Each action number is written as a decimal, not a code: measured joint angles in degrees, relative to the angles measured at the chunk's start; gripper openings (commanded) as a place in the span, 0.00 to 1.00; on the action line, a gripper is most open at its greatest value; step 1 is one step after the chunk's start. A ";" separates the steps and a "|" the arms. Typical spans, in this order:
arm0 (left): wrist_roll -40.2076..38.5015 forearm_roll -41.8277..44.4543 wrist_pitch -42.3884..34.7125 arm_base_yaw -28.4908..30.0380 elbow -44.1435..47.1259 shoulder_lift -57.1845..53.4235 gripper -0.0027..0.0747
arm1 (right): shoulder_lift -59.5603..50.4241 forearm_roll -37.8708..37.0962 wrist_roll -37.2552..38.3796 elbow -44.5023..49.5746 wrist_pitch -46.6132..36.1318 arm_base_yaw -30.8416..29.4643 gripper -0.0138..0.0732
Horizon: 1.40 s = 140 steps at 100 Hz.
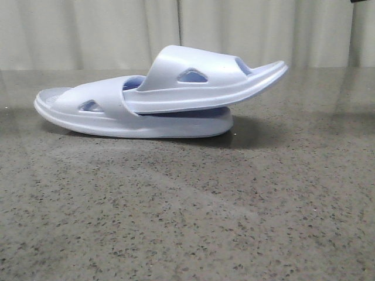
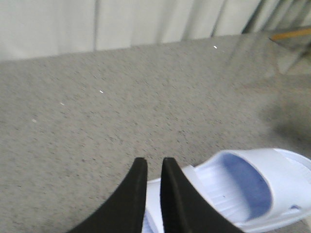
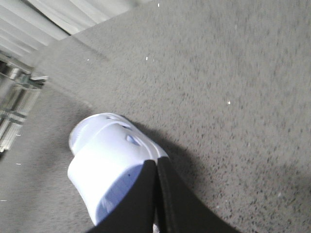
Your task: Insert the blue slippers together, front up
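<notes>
Two blue slippers sit nested on the table in the front view. The lower slipper [image 1: 111, 117] lies flat. The upper slipper [image 1: 199, 88] is pushed under the lower one's strap and tilts up to the right. Only the dark tip of a gripper shows in the front view, at the top right corner. My left gripper [image 2: 154, 161] has its fingers almost together with a narrow slit between them and holds nothing; it hovers over one end of a slipper [image 2: 243, 184]. My right gripper [image 3: 156, 161] is shut and empty, above the strap of a slipper [image 3: 104, 155].
The grey speckled tabletop [image 1: 187, 222] spreads all round the slippers. Pale curtains [image 1: 88, 29] hang behind the far edge. A metal frame [image 3: 14, 92] stands off the table's side in the right wrist view.
</notes>
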 measured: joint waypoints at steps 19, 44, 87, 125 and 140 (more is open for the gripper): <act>0.00 2.34 -14.15 -3.59 4.56 -9.87 0.05 | -11.09 -4.92 0.00 1.33 -11.41 7.82 0.07; 0.00 7.21 -31.44 -14.46 14.98 -21.76 0.05 | -27.15 -12.20 -0.08 11.22 -28.94 16.90 0.07; 0.00 0.67 -41.25 -18.37 37.85 -39.79 0.05 | -47.36 -15.39 4.33 34.91 -33.20 17.95 0.07; 0.00 -8.43 -48.17 -18.37 45.90 -53.05 0.05 | -50.97 -11.85 5.69 43.19 -35.47 17.95 0.07; 0.00 -9.34 -48.31 -18.37 46.04 -53.05 0.05 | -50.97 -11.75 5.69 43.33 -35.38 17.95 0.07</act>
